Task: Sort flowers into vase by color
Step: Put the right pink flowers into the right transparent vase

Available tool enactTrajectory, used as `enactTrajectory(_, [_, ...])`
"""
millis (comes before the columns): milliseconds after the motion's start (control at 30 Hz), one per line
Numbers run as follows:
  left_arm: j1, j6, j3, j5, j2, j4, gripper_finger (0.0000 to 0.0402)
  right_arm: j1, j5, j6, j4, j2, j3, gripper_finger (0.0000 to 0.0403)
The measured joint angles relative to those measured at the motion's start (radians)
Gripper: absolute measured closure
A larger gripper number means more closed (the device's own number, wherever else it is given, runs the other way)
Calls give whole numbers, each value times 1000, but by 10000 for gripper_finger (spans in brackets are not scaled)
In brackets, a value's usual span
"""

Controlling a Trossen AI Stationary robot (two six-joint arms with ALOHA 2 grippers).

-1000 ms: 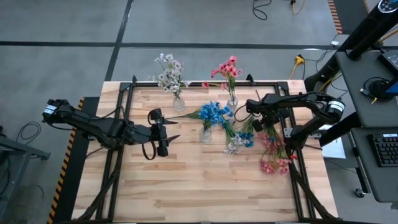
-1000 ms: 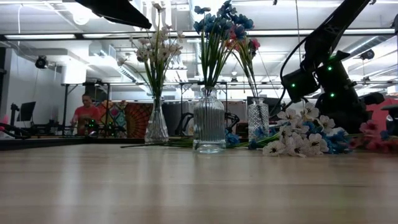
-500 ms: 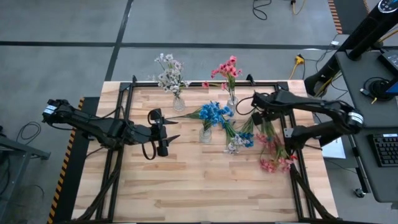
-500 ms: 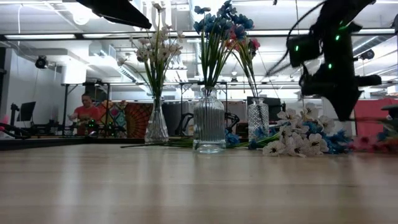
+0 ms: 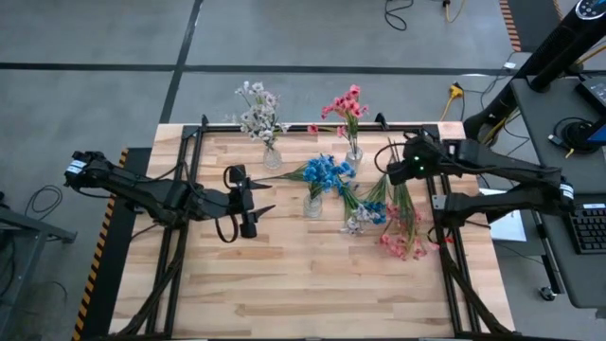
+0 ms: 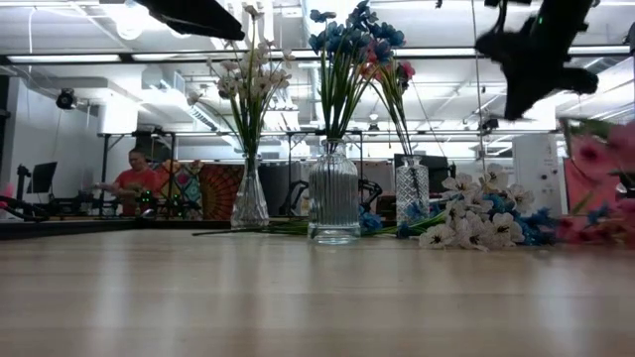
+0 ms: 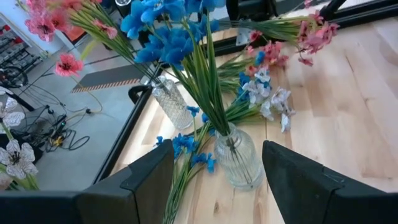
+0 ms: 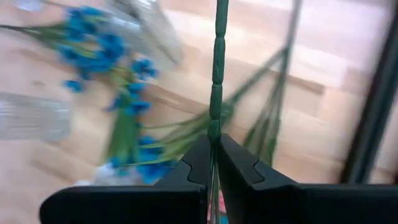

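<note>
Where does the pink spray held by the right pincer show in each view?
High: pink spray right of centre, hanging below the right pincer.
Low: blossoms at the right edge.
Left wrist: upper right.
Right wrist: only its stem, pinched.
Shared landmark: blue-flower vase.

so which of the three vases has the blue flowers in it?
The ribbed middle vase, nearest the table's centre and closest to the left gripper. The vase toward the far-left holds white flowers; the vase toward the far-right holds pink ones.
</note>
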Motion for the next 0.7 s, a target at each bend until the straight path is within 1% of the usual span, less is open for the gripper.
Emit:
enactTrajectory(233, [-25,0,0,1,0,40,174,111,0,-29,-25,2,148,390])
enactTrajectory(500, [-92,3,21,-1,0,65,174,228,1,-88,-32,23,310,390])
enactTrajectory(567, [-119,19,32,-8,0,65,174,264,3,-118,-5,23,333,390])
enactTrajectory(700, [-184,73,50,-82,7,108,174,361,26,-239,160,21,332,390])
